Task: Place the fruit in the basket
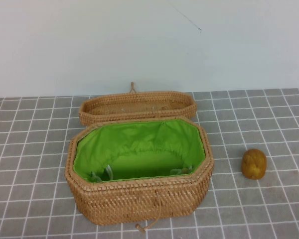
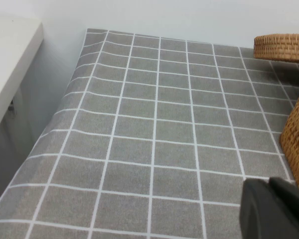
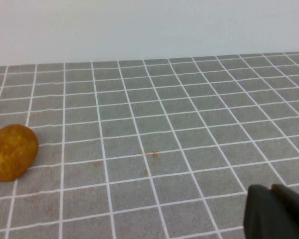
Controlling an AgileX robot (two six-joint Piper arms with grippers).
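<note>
Basket: tan woven wicker, rough and matt, lined with smooth bright green cloth; attached lid of the same weave. Fruit: dull, mottled brownish-yellow skin. Tablecloth: matt grey fabric with white grid lines, faintly stained in front of the right gripper. Left gripper, beside the wicker wall: matt black, plastic-looking, as is the right

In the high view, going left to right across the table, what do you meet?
Basket with its lid open behind it, then the fruit lying apart on the cloth. Neither arm shows there; a dark part of the left hand and right hand edges each wrist view.
</note>
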